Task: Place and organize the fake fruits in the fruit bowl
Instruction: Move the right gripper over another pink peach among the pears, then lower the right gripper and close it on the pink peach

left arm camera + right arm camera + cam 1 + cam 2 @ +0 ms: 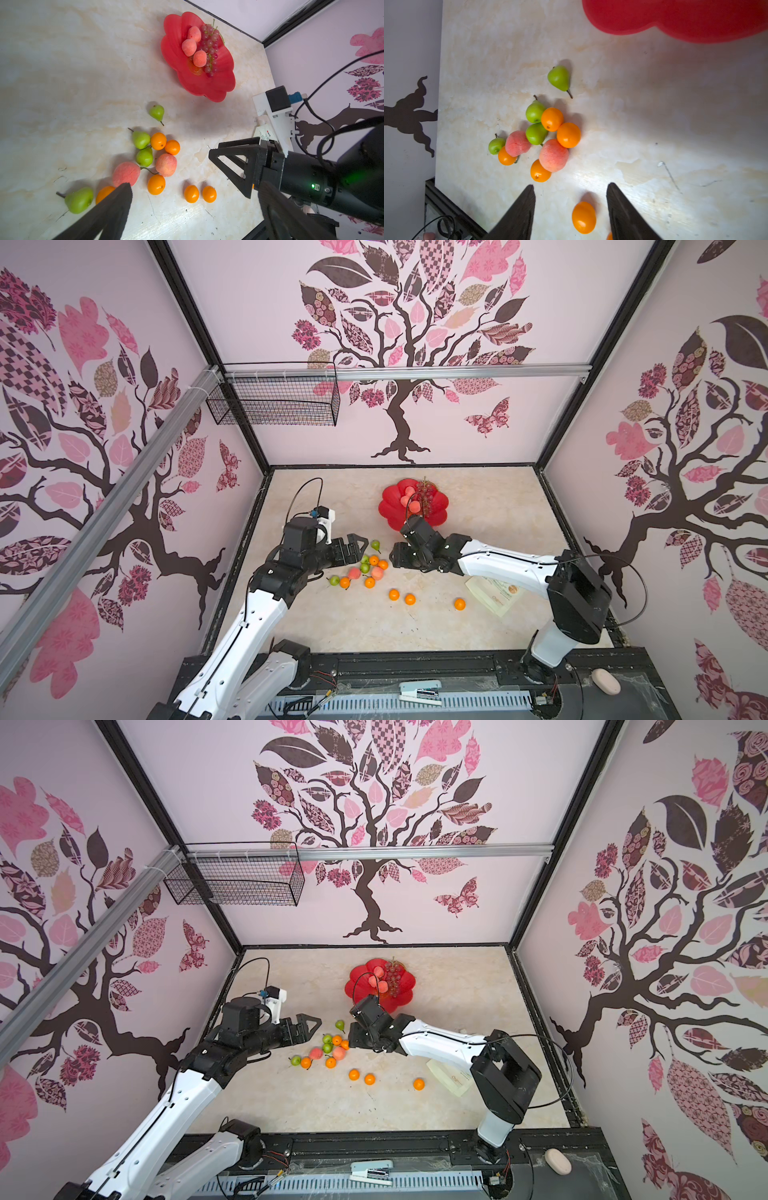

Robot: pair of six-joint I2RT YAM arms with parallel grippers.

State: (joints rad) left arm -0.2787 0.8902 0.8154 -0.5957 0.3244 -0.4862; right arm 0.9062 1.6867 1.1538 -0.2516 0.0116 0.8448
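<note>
Fake fruits (144, 157) mostly lie loose on the table (62, 83) in a tight cluster; three peaches (189, 47) and the grapes (209, 44) already sit in the red bowl (176, 25). They look light, hard and slick, likely to roll: pinch each across its widest middle. The left fingers (112, 209) and right fingers (517, 216) hover spread and empty near that cluster.

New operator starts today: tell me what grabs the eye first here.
The red flower-shaped bowl at the far middle of the table stands out, with three peaches and a grape bunch inside. Nearer, oranges, green pears and two peaches cluster between the open left gripper and right gripper.
</note>
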